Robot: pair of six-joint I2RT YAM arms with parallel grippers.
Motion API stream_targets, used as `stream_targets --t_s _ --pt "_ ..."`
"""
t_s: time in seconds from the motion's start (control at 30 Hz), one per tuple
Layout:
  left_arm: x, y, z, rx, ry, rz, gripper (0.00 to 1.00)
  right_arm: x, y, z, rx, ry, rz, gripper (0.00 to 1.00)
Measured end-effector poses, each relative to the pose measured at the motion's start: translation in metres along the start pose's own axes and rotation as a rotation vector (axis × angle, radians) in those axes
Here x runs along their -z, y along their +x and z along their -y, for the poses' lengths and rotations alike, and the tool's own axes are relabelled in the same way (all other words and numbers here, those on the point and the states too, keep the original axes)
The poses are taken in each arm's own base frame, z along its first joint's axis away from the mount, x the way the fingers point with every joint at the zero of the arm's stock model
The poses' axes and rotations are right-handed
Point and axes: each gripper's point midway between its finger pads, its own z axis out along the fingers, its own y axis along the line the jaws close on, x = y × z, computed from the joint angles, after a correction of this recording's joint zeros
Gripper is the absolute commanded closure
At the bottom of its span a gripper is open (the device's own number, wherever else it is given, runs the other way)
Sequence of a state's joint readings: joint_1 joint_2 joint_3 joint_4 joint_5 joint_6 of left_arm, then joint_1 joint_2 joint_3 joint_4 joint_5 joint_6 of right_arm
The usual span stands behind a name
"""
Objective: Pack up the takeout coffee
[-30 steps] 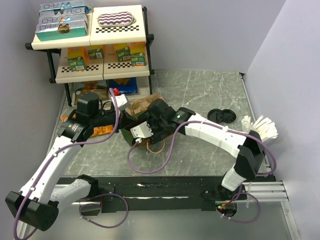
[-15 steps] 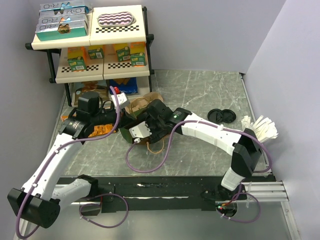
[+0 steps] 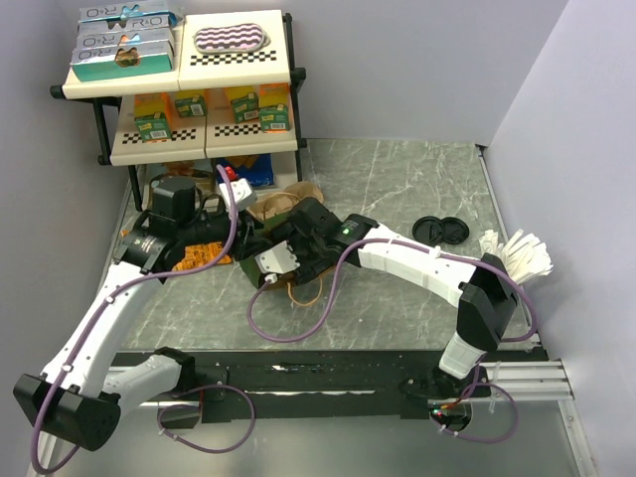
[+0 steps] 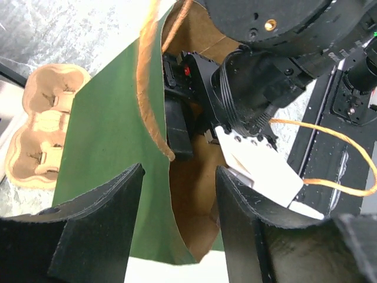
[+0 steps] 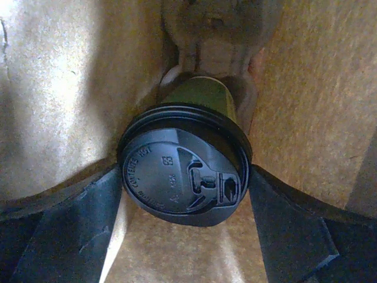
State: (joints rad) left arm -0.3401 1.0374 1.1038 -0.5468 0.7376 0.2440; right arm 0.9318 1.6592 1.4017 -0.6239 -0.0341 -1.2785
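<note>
Sitting inside the green paper bag [image 4: 106, 135], the takeout coffee [image 5: 203, 94] is clamped at its black lid [image 5: 182, 177] by the right gripper [image 5: 184, 174], fingers spread wide. Left gripper [image 4: 179, 177] stands parted astride the bag's edge, holding nothing. The cup is judged light and crushable, so a hold on the lid is safer than the cup wall.

Left fingers [image 4: 100, 227] apart, right fingers [image 5: 65, 230] in grip

Consult the top view and you will not find the takeout coffee [image 5: 206, 97]: it lies inside the green bag [image 4: 106, 147], which also hides the right gripper's fingertips. In the right wrist view the black lid [image 5: 182, 171] covers most of the cup wall. The left wrist view crops the left gripper [image 4: 177, 230] along its lower edge, and the bag hides part of the cup carrier [image 4: 41, 130].
</note>
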Motion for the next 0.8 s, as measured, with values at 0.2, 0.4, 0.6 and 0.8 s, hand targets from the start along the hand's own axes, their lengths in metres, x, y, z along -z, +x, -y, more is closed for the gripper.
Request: stream_targets --t_s 0.2,0.4,0.6,0.8 --pt "0.005 -0.002 0.002 0.010 -0.010 -0.019 0.39 0.000 0.000 0.000 -0.005 -0.001 -0.002 1.00" --pt "0.002 0.012 -0.009 0.056 -0.057 -0.079 0.40 0.000 0.001 -0.001 -0.014 0.000 -0.005 1.00" --pt "0.003 0.031 -0.020 0.091 -0.123 -0.158 0.39 0.001 0.001 -0.001 -0.029 0.001 -0.008 1.00" --pt "0.014 0.040 -0.020 0.081 -0.156 -0.224 0.35 0.001 0.002 -0.001 -0.032 0.001 -0.009 1.00"
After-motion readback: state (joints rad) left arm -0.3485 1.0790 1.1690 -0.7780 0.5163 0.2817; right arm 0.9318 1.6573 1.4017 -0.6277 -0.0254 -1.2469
